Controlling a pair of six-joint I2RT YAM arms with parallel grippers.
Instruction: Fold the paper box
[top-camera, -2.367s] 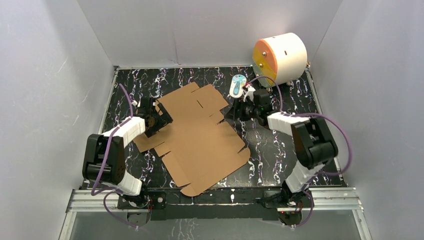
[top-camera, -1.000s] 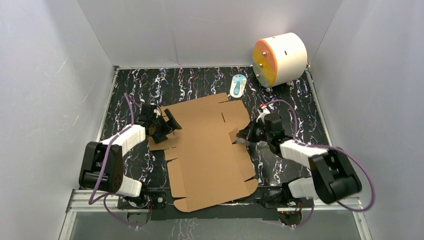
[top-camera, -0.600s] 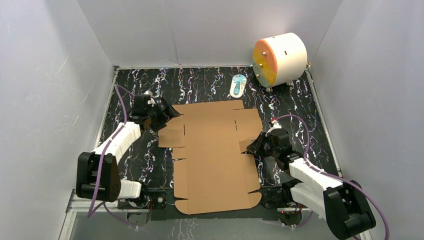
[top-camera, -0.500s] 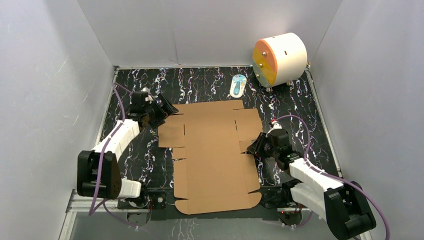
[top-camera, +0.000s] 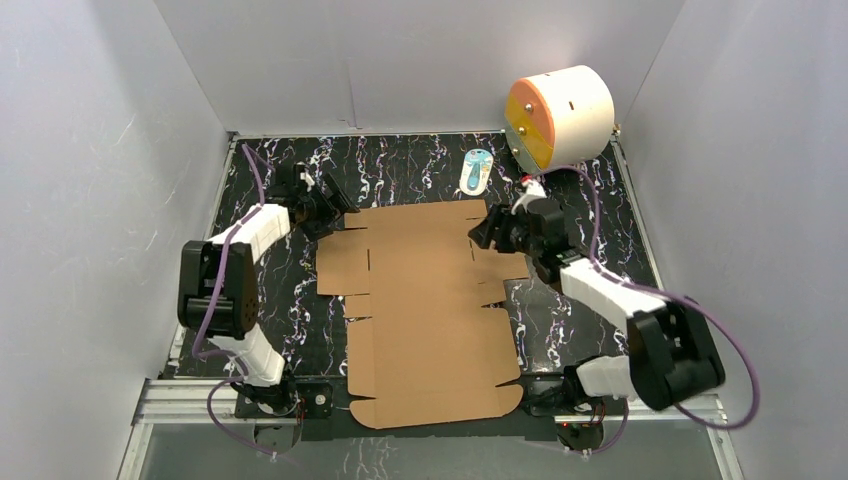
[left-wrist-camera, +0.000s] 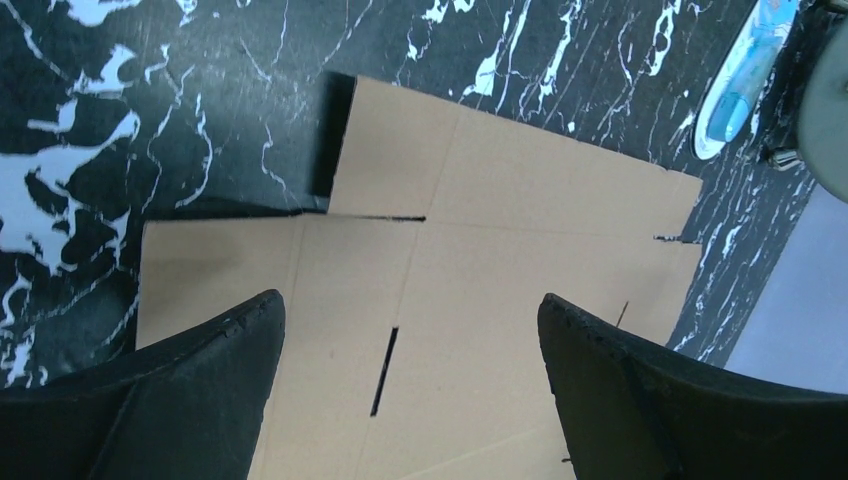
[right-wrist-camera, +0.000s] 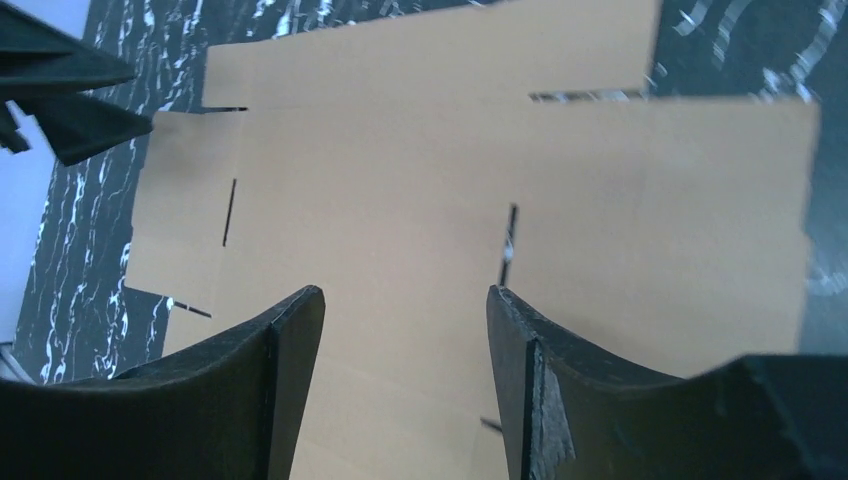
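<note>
The paper box (top-camera: 420, 300) is a flat brown die-cut cardboard sheet with flaps and slots, lying on the black marbled table and reaching its near edge. My left gripper (top-camera: 335, 203) is open and empty at the sheet's far left corner; its wrist view shows the sheet (left-wrist-camera: 470, 280) between the spread fingers (left-wrist-camera: 200, 390). My right gripper (top-camera: 482, 228) is open and empty above the sheet's far right flap; its wrist view shows the cardboard (right-wrist-camera: 420, 200) below the spread fingers (right-wrist-camera: 285, 380).
A white-and-orange cylinder (top-camera: 558, 117) stands at the far right corner. A small blue-and-white object (top-camera: 476, 170) lies just beyond the sheet's far edge, also in the left wrist view (left-wrist-camera: 745, 80). Grey walls enclose the table on three sides.
The sheet was turned and laid square to the table. Both grippers then moved away from me, the left to the far left corner, the right from the right side edge to the far right flap.
</note>
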